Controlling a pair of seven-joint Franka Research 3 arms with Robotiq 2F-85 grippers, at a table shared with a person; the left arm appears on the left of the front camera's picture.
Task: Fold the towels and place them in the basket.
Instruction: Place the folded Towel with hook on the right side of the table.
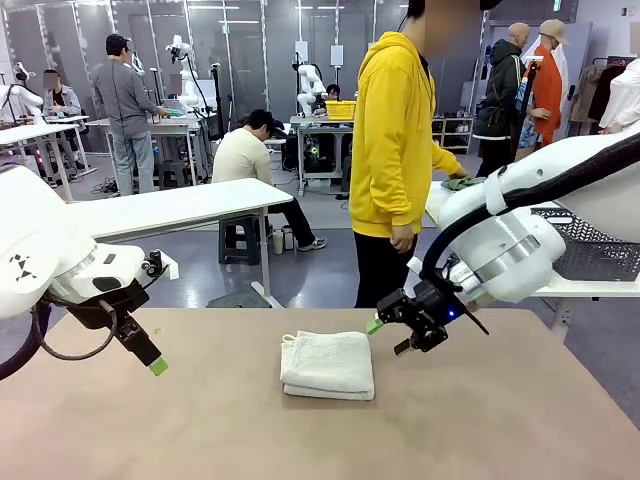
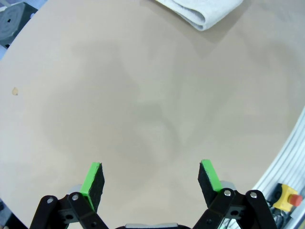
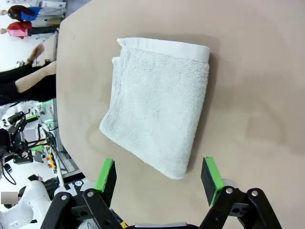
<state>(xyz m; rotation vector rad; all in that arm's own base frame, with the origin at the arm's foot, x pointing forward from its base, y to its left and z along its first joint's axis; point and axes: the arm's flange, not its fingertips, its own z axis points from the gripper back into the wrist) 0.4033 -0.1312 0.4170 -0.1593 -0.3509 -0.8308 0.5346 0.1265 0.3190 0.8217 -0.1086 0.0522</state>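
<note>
A pale grey-white towel (image 1: 327, 365) lies folded in the middle of the tan table (image 1: 500, 420). My right gripper (image 1: 390, 337) hovers just to its right, open and empty. In the right wrist view the folded towel (image 3: 159, 119) lies just ahead of the open right gripper (image 3: 159, 179), between the lines of its fingers. My left gripper (image 1: 150, 360) hangs open over bare table at the left, well apart from the towel. A towel corner (image 2: 200, 12) shows far ahead of the open left gripper (image 2: 152, 179). The dark mesh basket (image 1: 590, 245) stands on a side table at the right, behind my right arm.
A person in a yellow hoodie (image 1: 395, 150) stands at the far side, one hand on a green towel (image 1: 462, 183) on the side table by the basket. White tables, people and stools fill the room behind. A red-buttoned yellow box (image 2: 286, 198) sits off the table's edge.
</note>
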